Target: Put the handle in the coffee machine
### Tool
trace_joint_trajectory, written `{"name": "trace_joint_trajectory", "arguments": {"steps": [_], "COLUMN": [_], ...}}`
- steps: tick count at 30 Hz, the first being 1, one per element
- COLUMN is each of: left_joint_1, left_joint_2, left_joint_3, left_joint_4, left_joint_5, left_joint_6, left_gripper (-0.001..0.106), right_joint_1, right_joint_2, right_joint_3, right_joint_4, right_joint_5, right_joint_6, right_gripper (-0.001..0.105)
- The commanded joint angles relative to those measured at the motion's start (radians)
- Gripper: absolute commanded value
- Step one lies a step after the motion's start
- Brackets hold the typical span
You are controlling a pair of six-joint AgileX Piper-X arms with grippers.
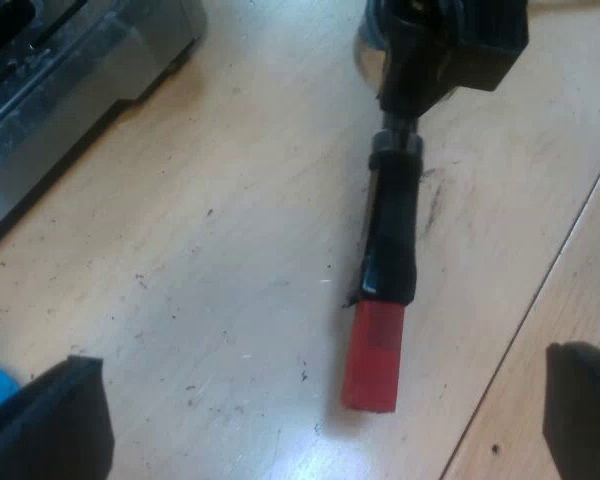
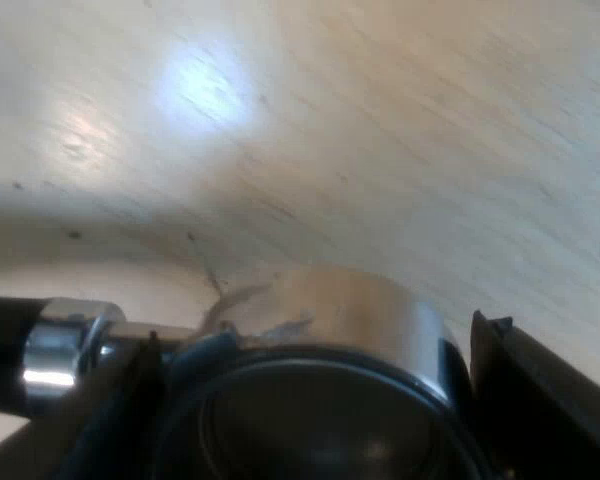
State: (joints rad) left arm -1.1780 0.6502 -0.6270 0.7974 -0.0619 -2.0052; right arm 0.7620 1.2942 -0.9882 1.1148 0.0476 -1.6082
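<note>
holder (image 1: 392, 230) | metal basket, dark handle, red end | held in right gripper, flat on table (image 1: 180, 300) | espresso machine (image 1: 50, 90) nearby

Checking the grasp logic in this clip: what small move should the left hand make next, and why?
Probably ease the open left hand forward to straddle the dark handle with a red end, then close. The handle lies on the wooden table, lined up with that hand's opening, while the right hand sits at the round metal basket.
</note>
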Motion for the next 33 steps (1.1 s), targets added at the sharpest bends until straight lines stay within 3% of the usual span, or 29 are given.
{"name": "trace_joint_trajectory", "arguments": {"steps": [1, 10, 13, 15, 18, 20, 25, 33], "left_joint_1": [-0.005, -0.005, -0.005, -0.005, -0.004, 0.004, 0.053, 0.171], "left_joint_2": [0.002, 0.002, 0.002, 0.002, 0.002, 0.002, 0.002, 0.002], "left_joint_3": [-0.007, -0.007, -0.007, -0.007, -0.007, -0.007, -0.004, 0.054], "left_joint_4": [-0.019, -0.019, 0.019, 0.07, 0.124, 0.133, 0.133, 0.111], "left_joint_5": [-0.009, -0.009, 0.017, 0.062, 0.097, 0.097, 0.097, 0.128], "left_joint_6": [-0.009, -0.009, 0.091, 0.25, 0.4, 0.438, 0.451, 0.587], "left_gripper": [0.089, 0.089, 0.089, 0.089, 0.089, 0.089, 0.089, 0.089], "right_joint_1": [-0.003, -0.003, -0.003, -0.003, -0.003, -0.003, -0.003, -0.003], "right_joint_2": [-0.013, -0.013, -0.013, -0.013, -0.013, -0.013, -0.013, -0.013], "right_joint_3": [-0.026, -0.055, -0.055, -0.055, -0.055, -0.059, -0.073, -0.108], "right_joint_4": [0.035, 0.045, 0.05, 0.067, 0.078, 0.083, 0.081, 0.081], "right_joint_5": [0.021, 0.023, 0.023, 0.023, 0.018, 0.013, -0.031, -0.068], "right_joint_6": [0.031, 0.08, 0.087, 0.087, 0.087, 0.087, 0.087, 0.087], "right_gripper": [0.0, 0.0, 0.0, 0.0, 0.0, 0.0, 0.0, 0.0]}}
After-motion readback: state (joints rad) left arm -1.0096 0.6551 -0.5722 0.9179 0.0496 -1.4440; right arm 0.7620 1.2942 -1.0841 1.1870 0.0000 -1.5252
